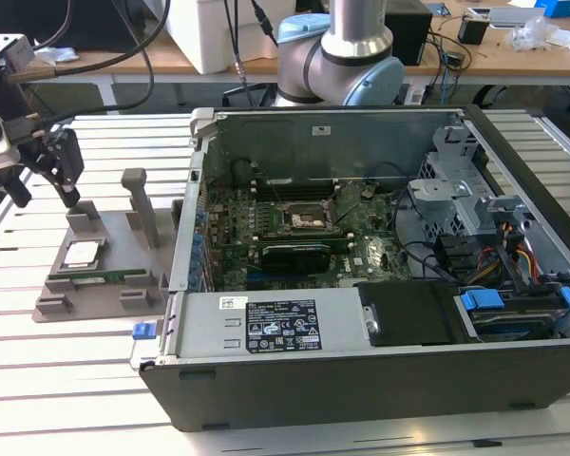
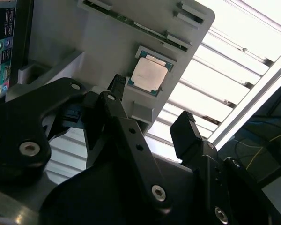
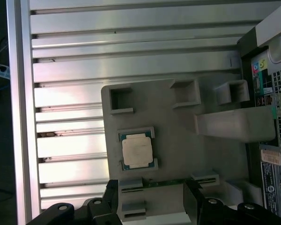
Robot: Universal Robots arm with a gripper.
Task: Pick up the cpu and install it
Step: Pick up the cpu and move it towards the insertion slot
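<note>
The cpu (image 1: 82, 253) was a small, flat, square chip, shiny silver on top with a thin green rim. It lay flat, silver side up, seated in a square recess of a grey holder (image 1: 114, 249), to the exterior view's left of the open computer case (image 1: 361, 380).

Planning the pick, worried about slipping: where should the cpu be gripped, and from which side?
Probably by two opposite thin edges, coming straight down from above: the cpu lies flat, metal top up, in a shallow pocket of the grey holder. Raised lips border two sides, so the other two edges look freer.
</note>
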